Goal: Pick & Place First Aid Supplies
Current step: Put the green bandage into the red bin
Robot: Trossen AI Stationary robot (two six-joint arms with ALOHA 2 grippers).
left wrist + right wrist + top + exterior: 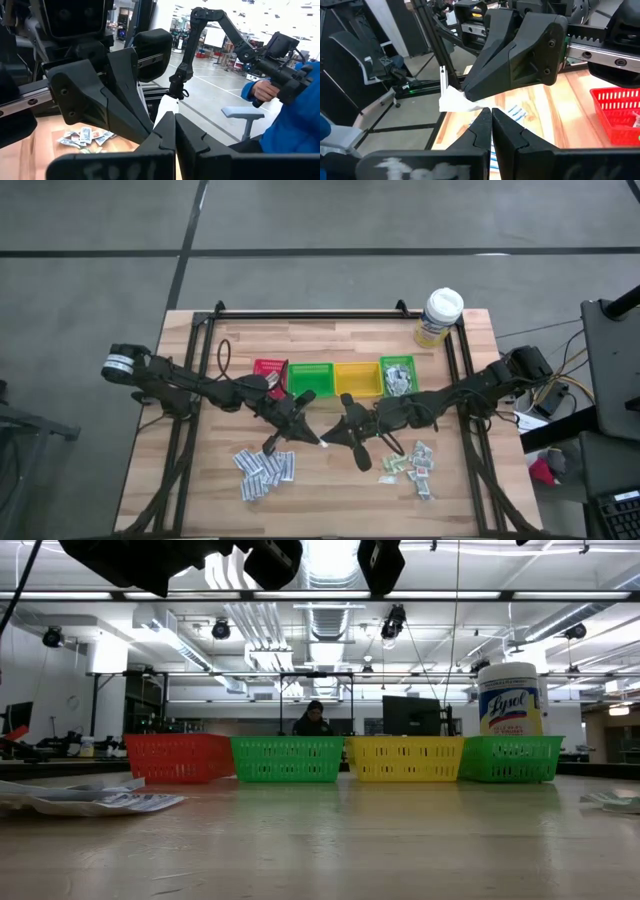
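Setting: wooden bench (330, 490) in an open workshop; a seated person shows far behind the bins in the low view.
Bins: red bin (268, 370), green bin (311, 378), yellow bin (357, 379) and second green bin (397, 376) stand in a row toward the far edge; a wipes tub (439, 316) stands at the far right corner.
Placed so far: grey-silver sachets (398, 380) lie in the second green bin; a sachet lies in the red bin; the other two appear empty.
Left to do: a white-blue pile (264, 470) near the front edge, left of centre; a pale green and white-red pile (412, 465) right of centre.
Left gripper (313, 440): over mid-bench, fingers shut on a white sachet (454, 101).
Right gripper (333, 438): just beside it, fingers pressed together, the same sachet between them.
Progress: early, by my judgement; most supplies remain unsorted.
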